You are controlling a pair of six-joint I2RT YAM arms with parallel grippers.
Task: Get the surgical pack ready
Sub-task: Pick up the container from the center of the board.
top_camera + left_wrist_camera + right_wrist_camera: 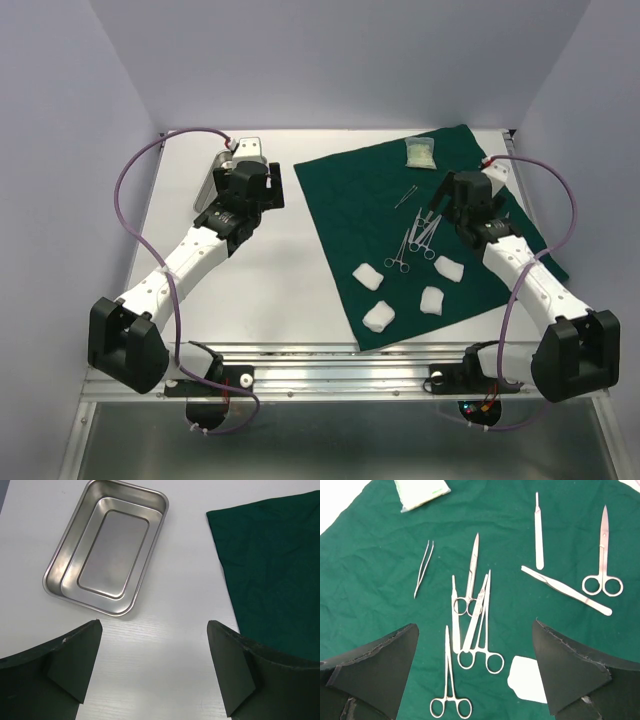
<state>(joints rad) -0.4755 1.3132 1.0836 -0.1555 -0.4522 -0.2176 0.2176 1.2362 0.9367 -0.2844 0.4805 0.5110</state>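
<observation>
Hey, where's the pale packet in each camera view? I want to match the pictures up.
Top external: the pale packet lies near the far edge of the green drape, in the upper middle of the picture.
Left wrist: not in it.
Right wrist: the pale packet is at the top left, cut off by the frame's edge.
Shared landmark: the green drape, seen in all three views.

Counted: one green drape [350,200], one steel tray [115,550], one pale packet [420,152]. Four white gauze pads [378,316]. Four ring-handled instruments [603,540]; straight instruments [538,530] overlap, at least four.
</observation>
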